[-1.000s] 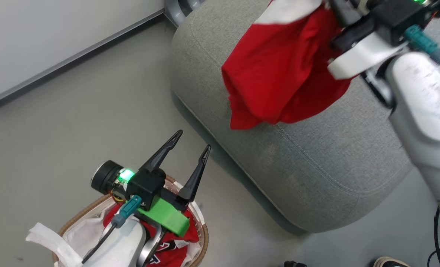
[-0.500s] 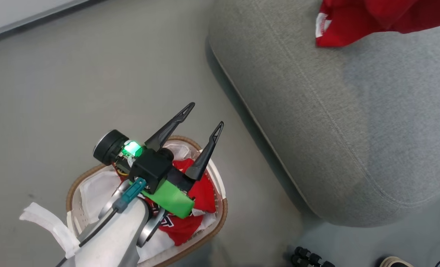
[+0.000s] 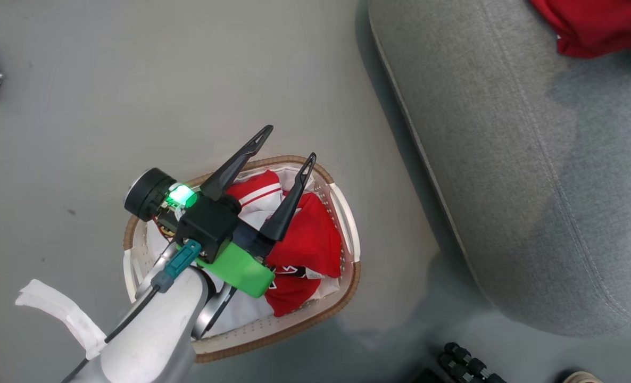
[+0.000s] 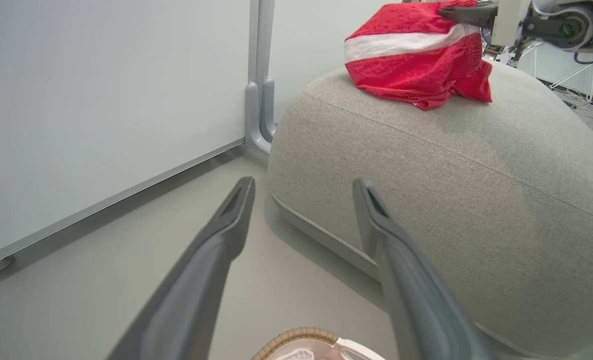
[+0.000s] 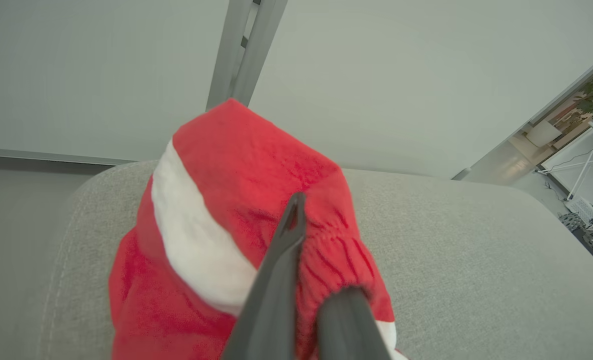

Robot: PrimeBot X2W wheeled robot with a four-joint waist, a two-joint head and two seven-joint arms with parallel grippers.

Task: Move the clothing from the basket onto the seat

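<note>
A bare grey floor (image 3: pixel 134 80) runs up to a pale wall (image 4: pixel 101 100), and the big grey fabric seat (image 3: pixel 533 186) sits against that corner. Take the clothing from the basket and put it on the seat. The oval white basket (image 3: pixel 294 327) with its brown woven rim stands on the floor just beside the seat's rounded edge, near enough that a garment need only be lifted and swung across.

On top of the seat lies a red garment with a white band (image 4: pixel 416 70). Your right gripper (image 5: pixel 306 260) has its jaws clenched on it: the cloth puckers where the fingers pinch, and the garment stands in a peak because it is held from above while its lower folds rest on the upholstery. I judge it is ready to let go.

Your left gripper (image 3: pixel 289 142) hangs off the seat, over the basket, jaws spread wide with nothing between them, likely staged for the next pick. Below it a red-and-white jersey (image 3: pixel 310 239) lies bunched in the basket, so the job is about half done.

The head view gives you the basket's contents but crops the seat-top garment at its corner. The left wrist view gives that garment whole, resting on the seat, with a sliver of basket rim. The right wrist view gives the pinch itself.
</note>
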